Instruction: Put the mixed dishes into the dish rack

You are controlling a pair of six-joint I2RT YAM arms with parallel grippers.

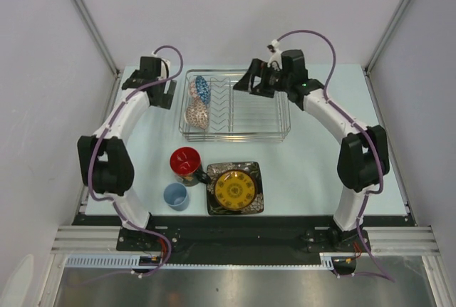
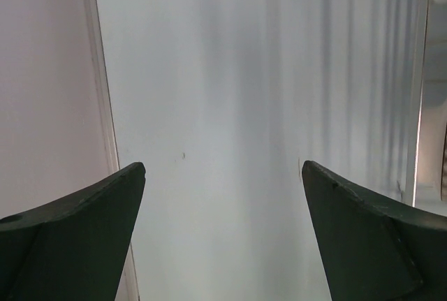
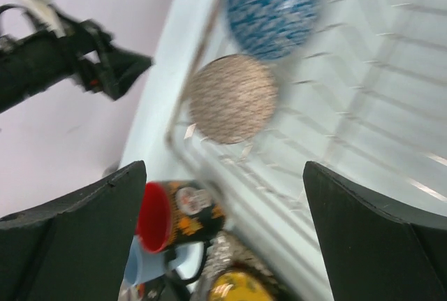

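Silver wire dish rack (image 1: pixel 271 118) sits far-centre in the top view, with the blue bowl (image 1: pixel 202 89) and pinkish bowl (image 1: pixel 197 114) on edge at its left end. The black mug (image 1: pixel 187 163), light-blue cup (image 1: pixel 176 196) and yellow plate (image 1: pixel 235 189) atop the dark square plate (image 1: pixel 214 207) lie nearer, outside it. Left wrist view: left gripper (image 2: pixel 222 168) jaws wide apart, holding nothing. Right wrist view is blurred: right gripper (image 3: pixel 223 168) jaws likewise spread and empty, apparently above the rack.

Left arm (image 1: pixel 117 129) and right arm (image 1: pixel 342 118) stretched forward, jaws wide apart
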